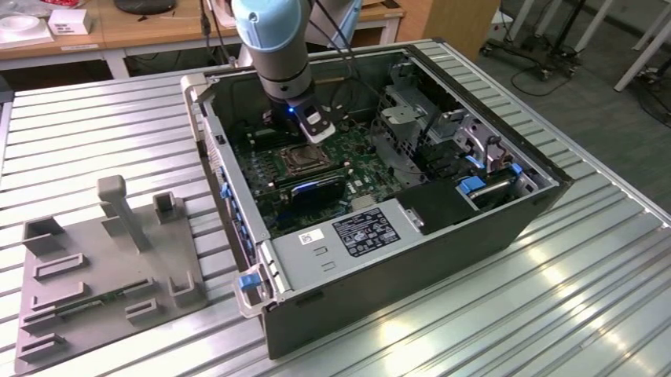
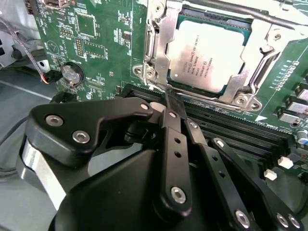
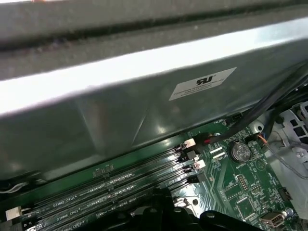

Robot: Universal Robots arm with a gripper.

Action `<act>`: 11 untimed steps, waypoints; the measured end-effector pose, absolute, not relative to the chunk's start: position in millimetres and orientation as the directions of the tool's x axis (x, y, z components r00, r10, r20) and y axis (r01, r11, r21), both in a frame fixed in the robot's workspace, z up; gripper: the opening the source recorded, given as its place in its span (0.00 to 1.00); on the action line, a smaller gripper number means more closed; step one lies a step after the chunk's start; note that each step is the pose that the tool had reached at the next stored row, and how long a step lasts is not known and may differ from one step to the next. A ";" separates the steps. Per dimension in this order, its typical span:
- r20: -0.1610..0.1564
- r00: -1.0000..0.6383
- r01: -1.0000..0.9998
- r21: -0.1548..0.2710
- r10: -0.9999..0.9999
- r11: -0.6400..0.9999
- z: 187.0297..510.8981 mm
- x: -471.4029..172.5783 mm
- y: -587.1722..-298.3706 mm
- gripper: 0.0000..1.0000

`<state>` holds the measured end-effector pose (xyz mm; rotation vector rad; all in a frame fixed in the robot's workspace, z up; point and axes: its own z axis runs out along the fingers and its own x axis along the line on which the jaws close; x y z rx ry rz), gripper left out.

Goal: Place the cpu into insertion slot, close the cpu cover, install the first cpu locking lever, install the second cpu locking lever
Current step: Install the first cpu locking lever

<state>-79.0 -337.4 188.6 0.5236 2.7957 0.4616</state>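
Gripper (image 2: 169, 103) beside cpu cover (image 2: 161, 45), shut.

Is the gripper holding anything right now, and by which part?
Nothing appears held: the black gripper has its fingers closed together with nothing between them, near the silvery-beige square cpu seated under the silvery metal cpu cover.

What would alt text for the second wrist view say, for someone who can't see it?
A silvery cpu sits in its insertion slot on a green motherboard, the metal cpu cover closed around it. The black gripper fills the foreground, its tips by the socket's edge, over long black memory slots.
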 end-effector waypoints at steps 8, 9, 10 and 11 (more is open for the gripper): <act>-0.192 -0.901 0.305 0.353 0.388 0.884 193.9 -79.0 -337.4 0.11; -0.193 -0.901 0.305 0.353 0.388 0.885 194.0 -79.1 -337.4 0.11; -0.199 -0.900 0.303 0.355 0.388 0.885 194.0 -79.3 -337.4 0.11; -0.204 -0.899 0.301 0.356 0.388 0.885 194.0 -79.4 -337.4 0.11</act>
